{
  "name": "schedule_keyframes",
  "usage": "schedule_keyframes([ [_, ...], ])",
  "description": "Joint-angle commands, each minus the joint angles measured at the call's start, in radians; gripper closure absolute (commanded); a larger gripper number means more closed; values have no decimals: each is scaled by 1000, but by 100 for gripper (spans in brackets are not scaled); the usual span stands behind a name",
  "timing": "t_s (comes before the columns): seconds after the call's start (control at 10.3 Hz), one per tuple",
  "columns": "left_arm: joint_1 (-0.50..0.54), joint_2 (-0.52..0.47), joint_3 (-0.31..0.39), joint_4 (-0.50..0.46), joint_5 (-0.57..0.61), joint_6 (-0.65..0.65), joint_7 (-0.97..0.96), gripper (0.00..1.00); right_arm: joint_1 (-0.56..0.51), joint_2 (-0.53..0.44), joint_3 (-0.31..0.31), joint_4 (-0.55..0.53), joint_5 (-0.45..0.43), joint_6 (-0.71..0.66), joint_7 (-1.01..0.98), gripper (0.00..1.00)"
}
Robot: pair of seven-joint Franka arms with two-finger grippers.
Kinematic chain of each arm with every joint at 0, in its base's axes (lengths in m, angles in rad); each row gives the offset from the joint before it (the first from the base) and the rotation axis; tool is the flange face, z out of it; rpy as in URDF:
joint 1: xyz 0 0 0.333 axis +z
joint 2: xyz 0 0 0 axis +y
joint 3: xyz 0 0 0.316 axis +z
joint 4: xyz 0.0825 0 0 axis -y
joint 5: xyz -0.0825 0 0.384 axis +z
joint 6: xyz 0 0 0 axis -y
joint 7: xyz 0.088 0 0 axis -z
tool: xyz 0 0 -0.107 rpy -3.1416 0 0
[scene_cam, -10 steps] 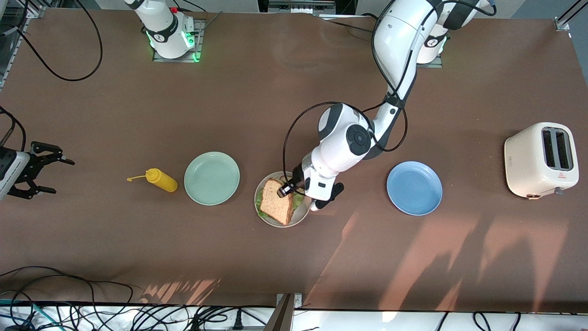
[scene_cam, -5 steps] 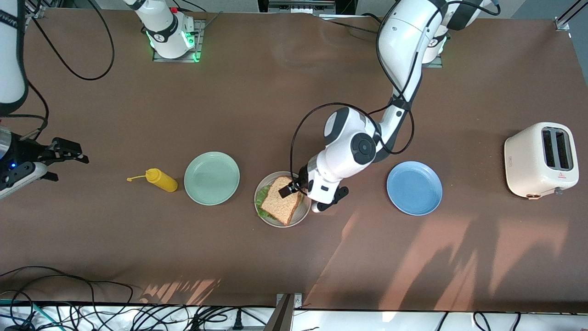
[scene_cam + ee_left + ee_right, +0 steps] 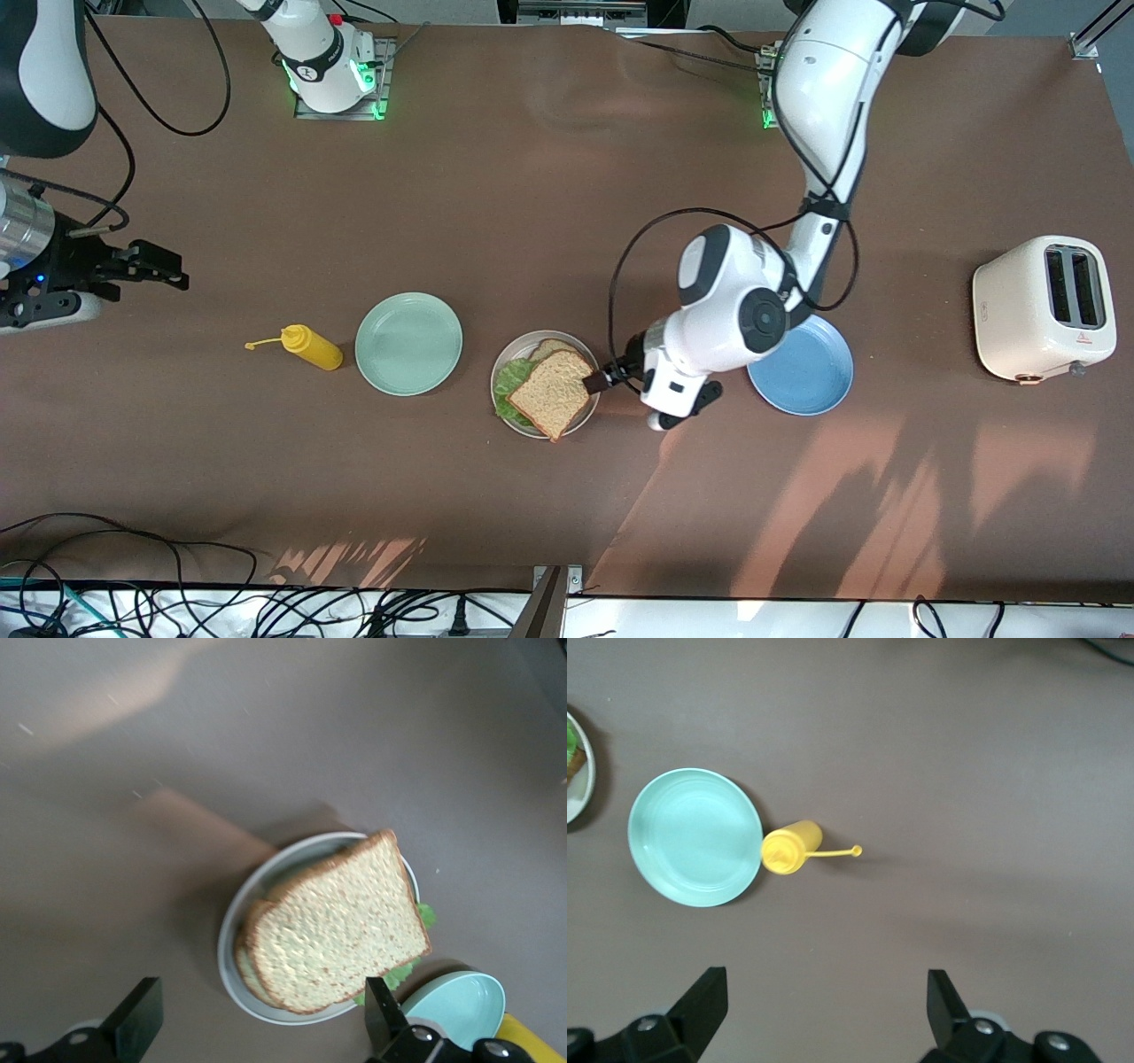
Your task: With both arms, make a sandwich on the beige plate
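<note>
Left wrist view shows the left gripper [image 3: 257, 1028] with its jaws spread wide and nothing between them, hanging just off the beige plate [image 3: 232, 926] at the edge toward the left arm's end of the table, clear of the sandwich [image 3: 335, 935]. That sandwich lies on the plate, top slice skewed over the lower one with lettuce [image 3: 507, 381] poking out. Well away from the plate, toward the right arm's end, the right gripper [image 3: 146, 266] waits in the air, jaws wide and empty.

Left pincer [image 3: 257, 1019] open, well above table; right pincer [image 3: 824, 1010] open, waiting aloft
</note>
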Motion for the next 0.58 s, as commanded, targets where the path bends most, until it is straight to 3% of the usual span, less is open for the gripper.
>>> schedule_keyframes([
  [0.0,85,-113,-8,-18,117,-137,58,0,17,-67,-5,-42,-23,-36,68,0],
  [0.19,173,-207,-5,-17,224,-270,104,0,77,-78,-98,-42,-23,-41,36,0],
  [0.48,264,-333,-4,-17,411,-361,218,0,77,-69,-105,7,-16,-47,42,0],
])
